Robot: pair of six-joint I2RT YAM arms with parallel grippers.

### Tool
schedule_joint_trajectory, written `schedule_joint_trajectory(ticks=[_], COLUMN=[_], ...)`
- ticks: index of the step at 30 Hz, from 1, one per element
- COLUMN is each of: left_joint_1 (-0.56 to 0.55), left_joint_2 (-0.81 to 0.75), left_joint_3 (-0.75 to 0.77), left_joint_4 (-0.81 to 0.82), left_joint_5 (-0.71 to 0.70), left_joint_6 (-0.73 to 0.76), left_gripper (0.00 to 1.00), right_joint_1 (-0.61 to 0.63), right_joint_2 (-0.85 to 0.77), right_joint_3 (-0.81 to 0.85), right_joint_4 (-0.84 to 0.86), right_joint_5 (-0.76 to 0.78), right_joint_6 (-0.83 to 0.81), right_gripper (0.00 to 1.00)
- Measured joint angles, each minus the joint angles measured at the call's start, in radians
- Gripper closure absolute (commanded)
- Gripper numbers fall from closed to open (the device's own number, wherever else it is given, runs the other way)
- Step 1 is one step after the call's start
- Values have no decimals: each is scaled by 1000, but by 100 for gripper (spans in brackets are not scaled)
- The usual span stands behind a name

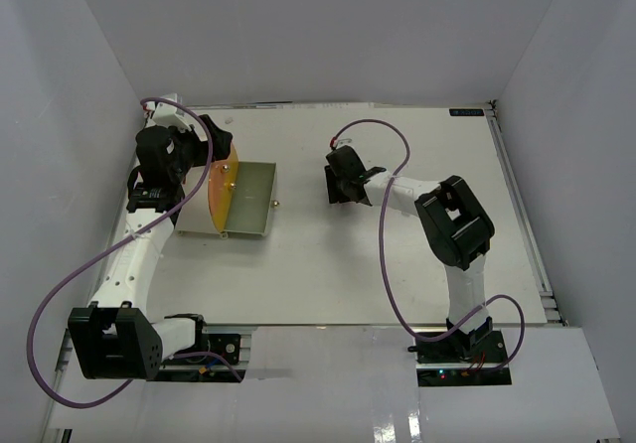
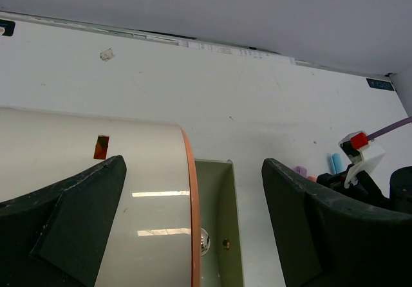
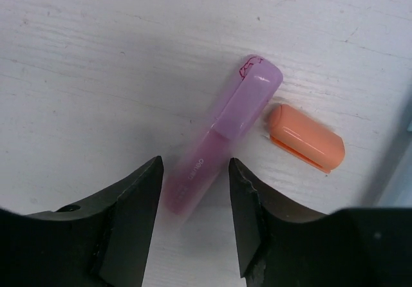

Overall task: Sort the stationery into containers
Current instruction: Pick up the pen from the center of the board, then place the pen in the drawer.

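A pink marker lies on the white table between the fingers of my right gripper, which is open and straddles it with a gap on each side. An orange marker cap lies just right of it. In the top view my right gripper hides both. The cream drum with its orange face lies at the left, with one drawer pulled out, pale inside and empty. My left gripper is open, above the drum's rim.
In the left wrist view, pink and light blue markers and an orange marker cap lie by the right gripper. A shiny knob sits on the drum's face. White walls close in the table at the back and both sides.
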Motion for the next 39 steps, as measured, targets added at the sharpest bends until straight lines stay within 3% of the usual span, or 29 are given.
schedule_joint_trajectory(ticks=[2, 3, 7, 13, 21, 26, 33, 39], left_joint_1=[0, 0, 0, 1, 2, 2, 2, 2], left_joint_2=[0, 0, 0, 0, 0, 0, 0, 0], left_joint_3=[0, 0, 0, 0, -1, -1, -1, -1], left_joint_4=[0, 0, 0, 0, 0, 1, 1, 1], left_joint_5=[1, 1, 2, 3, 3, 3, 6, 8], left_joint_6=[0, 0, 0, 0, 0, -1, -1, -2], left_gripper=[2, 2, 2, 2, 2, 2, 2, 2], right_joint_1=[-1, -1, -2, 11, 160, 244, 263, 269], right_joint_2=[0, 0, 0, -59, -215, -224, -92, 8], right_joint_3=[0, 0, -4, -65, -73, -37, 112, 201], right_joint_4=[0, 1, 12, 43, 155, 231, 275, 269], right_joint_5=[3, 5, 8, -10, -68, -104, -137, -149], right_joint_6=[7, 11, 22, 34, 106, 167, 246, 275], right_gripper=[60, 70, 89, 92, 88, 87, 71, 49])
